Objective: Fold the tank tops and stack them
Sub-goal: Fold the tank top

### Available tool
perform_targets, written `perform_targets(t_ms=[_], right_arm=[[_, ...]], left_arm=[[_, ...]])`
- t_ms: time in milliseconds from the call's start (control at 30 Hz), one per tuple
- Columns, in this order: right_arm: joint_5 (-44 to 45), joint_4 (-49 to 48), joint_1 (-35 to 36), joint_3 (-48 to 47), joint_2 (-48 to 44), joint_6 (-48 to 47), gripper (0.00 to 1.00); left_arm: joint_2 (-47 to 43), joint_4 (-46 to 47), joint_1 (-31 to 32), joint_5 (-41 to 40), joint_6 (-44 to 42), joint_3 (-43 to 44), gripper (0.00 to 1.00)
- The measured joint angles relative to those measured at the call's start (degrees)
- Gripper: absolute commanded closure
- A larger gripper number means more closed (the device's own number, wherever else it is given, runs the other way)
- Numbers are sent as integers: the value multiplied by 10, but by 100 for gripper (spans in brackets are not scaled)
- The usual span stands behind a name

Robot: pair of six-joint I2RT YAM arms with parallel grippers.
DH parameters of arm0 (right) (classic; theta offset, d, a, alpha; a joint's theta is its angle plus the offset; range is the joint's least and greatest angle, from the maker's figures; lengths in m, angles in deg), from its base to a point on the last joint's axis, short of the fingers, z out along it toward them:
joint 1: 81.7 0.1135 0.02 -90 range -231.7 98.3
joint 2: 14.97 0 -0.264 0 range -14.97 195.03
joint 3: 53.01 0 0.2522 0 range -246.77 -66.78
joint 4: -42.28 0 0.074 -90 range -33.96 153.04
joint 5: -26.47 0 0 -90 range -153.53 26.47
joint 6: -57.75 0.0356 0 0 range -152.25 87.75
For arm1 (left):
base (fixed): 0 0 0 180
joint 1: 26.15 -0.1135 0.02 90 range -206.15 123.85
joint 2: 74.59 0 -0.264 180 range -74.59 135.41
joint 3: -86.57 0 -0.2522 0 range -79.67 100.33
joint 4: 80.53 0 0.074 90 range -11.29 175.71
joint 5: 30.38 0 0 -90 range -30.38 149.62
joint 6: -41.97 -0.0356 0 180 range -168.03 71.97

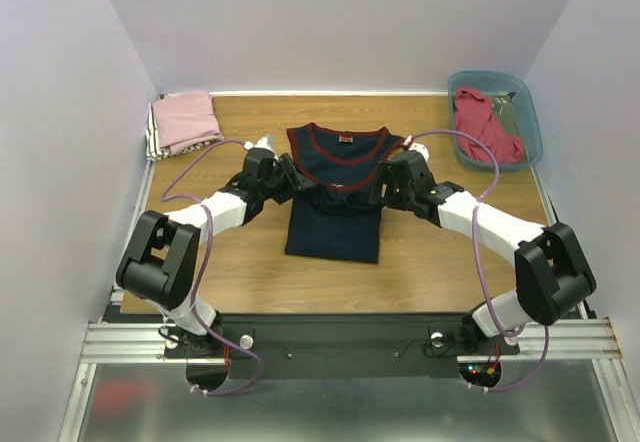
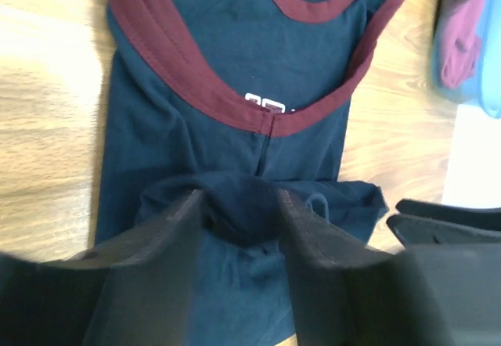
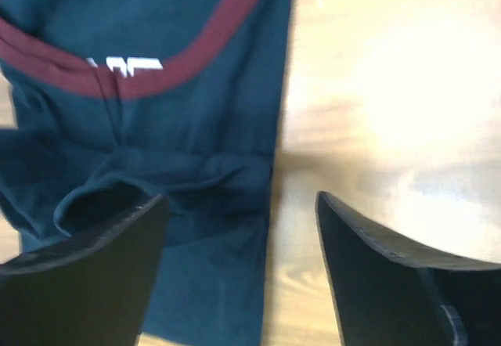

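The navy jersey (image 1: 335, 177) with maroon trim lies in the middle of the table, its lower part doubled up over the body. My left gripper (image 1: 292, 184) is at its left side, open around a bunched fold of navy cloth (image 2: 239, 205). My right gripper (image 1: 385, 184) is at the jersey's right edge, open and empty (image 3: 241, 205), with one finger over the cloth (image 3: 156, 127) and the other over bare wood. A folded pink tank top (image 1: 185, 120) lies at the back left. A red tank top (image 1: 487, 127) lies crumpled in the bin.
A teal plastic bin (image 1: 530, 122) stands at the back right; it also shows in the left wrist view (image 2: 489, 95). A striped cloth (image 1: 155, 140) lies under the pink top. White walls close in on three sides. The arm bases sit at the near edge.
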State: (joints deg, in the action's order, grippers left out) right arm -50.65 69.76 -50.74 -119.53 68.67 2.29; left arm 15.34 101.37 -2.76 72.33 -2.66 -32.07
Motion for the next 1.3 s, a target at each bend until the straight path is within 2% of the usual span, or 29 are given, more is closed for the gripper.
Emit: perform_targets(t_ms=[67,200,267,300,400,467,533,600,733,933,1300], right_arm=[[0,-3,-5,-13,8,-9,2],[-3,-12,-5,-47,8,-24,5],[-9,-18,-5,-49,3,-26,16],[-11,-17,-4,-47,1,-26,29],[-8,-19,10,-25,-13,-20,38],[3,-13,48,-12,-20,-17,40],[5,-14,76,-12,-16,-17,42],[5,-14,101,-22,6,-20,43],[8,-18,103,-73,96,-29,45],[11,-16,80,-133,217,-46,46],[13,-7,-6,-270,275,-63,43]], left_arm=[[-8,4,-5,-1,0,-3,40],[-61,3,-14,-22,4,-12,43],[-113,3,-16,-39,10,-28,48],[-135,0,-16,-49,14,-35,50],[-182,-2,-3,-72,26,-50,65],[-196,-2,24,-88,39,-63,82],[-193,-2,58,-100,54,-75,94],[-182,-1,84,-103,66,-84,100],[-114,12,141,-106,90,-96,100],[-35,31,160,-108,133,-149,100],[-12,85,158,-104,168,-170,100]])
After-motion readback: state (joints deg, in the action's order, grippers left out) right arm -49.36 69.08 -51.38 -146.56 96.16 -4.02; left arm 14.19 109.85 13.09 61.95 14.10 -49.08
